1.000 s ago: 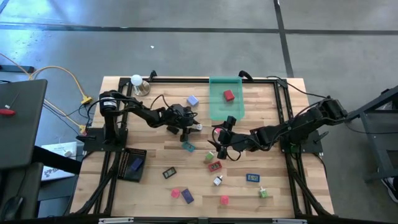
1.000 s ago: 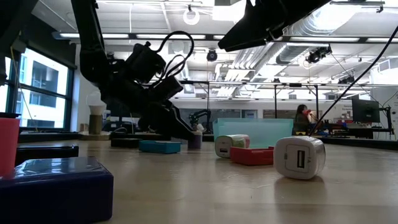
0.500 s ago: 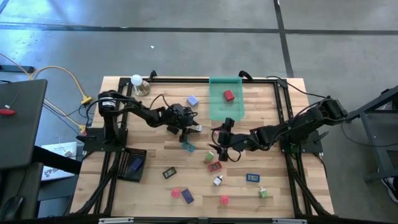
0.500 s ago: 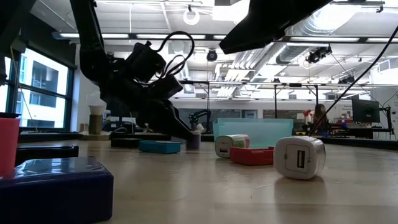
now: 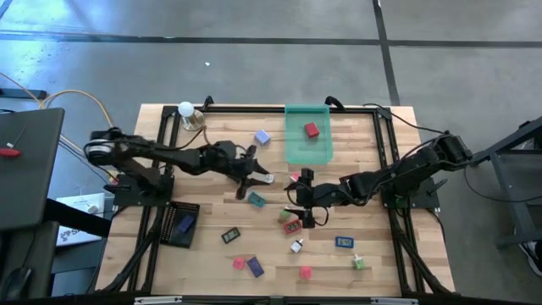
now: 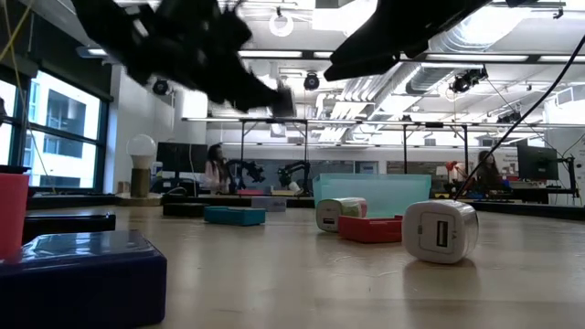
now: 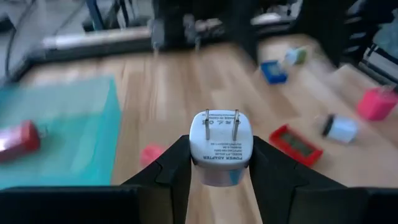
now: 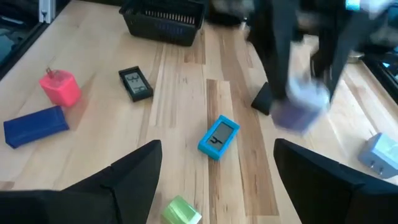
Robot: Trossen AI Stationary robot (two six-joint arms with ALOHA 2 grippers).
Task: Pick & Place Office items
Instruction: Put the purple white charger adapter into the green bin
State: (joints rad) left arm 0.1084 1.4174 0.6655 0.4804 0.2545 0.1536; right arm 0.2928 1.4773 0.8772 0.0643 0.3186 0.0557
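Lifted off the tabletop [image 5: 212, 254] since the earlier frame, the left end effector [image 5: 254, 176] grips a white power adapter [image 7: 220, 148] at centre frame. Up and right lies the green tray [image 5: 307, 144]. The right end effector [image 5: 298, 203] hovers open, empty, nearby.

White power adapter [image 7: 221, 149], prongs up, between left claw [image 7: 219, 163] fingers; others scattered.
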